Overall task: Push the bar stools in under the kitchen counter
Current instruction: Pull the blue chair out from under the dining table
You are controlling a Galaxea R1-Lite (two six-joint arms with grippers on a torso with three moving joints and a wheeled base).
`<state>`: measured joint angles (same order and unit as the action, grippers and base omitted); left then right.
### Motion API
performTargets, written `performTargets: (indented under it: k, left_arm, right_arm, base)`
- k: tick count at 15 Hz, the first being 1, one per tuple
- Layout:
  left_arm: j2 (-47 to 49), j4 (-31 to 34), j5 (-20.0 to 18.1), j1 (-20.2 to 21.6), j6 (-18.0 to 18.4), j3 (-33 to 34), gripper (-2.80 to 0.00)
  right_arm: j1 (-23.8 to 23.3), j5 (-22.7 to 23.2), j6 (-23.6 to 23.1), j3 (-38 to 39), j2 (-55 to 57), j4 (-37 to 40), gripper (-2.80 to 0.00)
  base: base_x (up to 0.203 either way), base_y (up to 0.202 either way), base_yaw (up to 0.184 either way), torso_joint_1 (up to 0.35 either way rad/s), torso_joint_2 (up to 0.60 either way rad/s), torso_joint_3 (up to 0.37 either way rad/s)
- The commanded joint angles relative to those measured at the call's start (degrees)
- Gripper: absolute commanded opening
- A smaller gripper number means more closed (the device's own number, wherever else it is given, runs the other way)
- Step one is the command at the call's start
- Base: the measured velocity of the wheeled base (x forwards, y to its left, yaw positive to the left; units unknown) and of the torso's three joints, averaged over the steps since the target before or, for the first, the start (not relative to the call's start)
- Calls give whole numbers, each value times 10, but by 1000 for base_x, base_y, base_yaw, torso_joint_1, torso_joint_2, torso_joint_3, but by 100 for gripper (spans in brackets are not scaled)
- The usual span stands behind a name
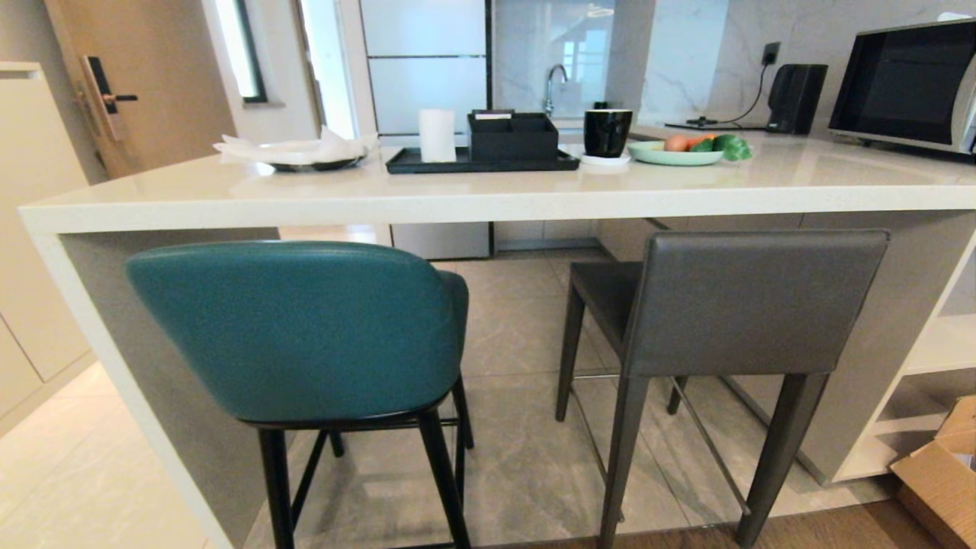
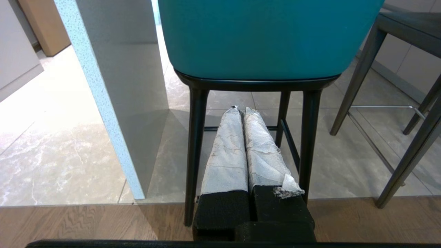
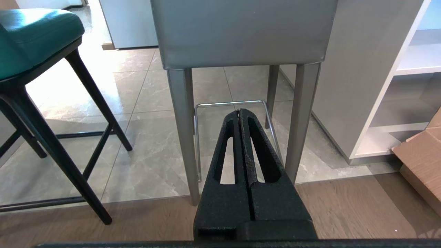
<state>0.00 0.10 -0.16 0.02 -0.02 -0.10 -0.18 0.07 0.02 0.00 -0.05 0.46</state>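
Two bar stools stand before the off-white kitchen counter (image 1: 488, 200), their backs toward me. The teal stool (image 1: 305, 328) with thin black legs is on the left, beside the counter's slab end panel (image 1: 114, 358). The dark grey stool (image 1: 755, 301) with tapered legs is on the right, its seat reaching under the slab. Neither arm shows in the head view. My left gripper (image 2: 241, 111), its fingers wrapped in white tape, is shut and empty, low behind the teal stool (image 2: 268, 38), apart from it. My right gripper (image 3: 239, 112) is shut and empty behind the grey stool (image 3: 241, 31).
On the counter sit a black tray (image 1: 480, 162), a black mug (image 1: 608, 131), a plate of vegetables (image 1: 675, 155), a plate with napkins (image 1: 305, 152) and a microwave (image 1: 907, 84). White open shelves (image 1: 934, 358) stand at the right end. A cardboard box (image 1: 942, 476) lies on the floor there.
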Motion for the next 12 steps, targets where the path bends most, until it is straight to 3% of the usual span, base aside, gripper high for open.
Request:
performTargets:
  k: [1, 12]
  left_arm:
    - [-1, 0, 0, 1, 0, 0, -280]
    - [-1, 0, 0, 1, 0, 0, -280]
  right_arm:
    - [0, 0, 1, 0, 0, 0, -280]
    - [-1, -1, 1, 0, 0, 0, -280]
  base:
    - [0, 0, 0, 0, 0, 0]
    - [0, 0, 0, 0, 0, 0]
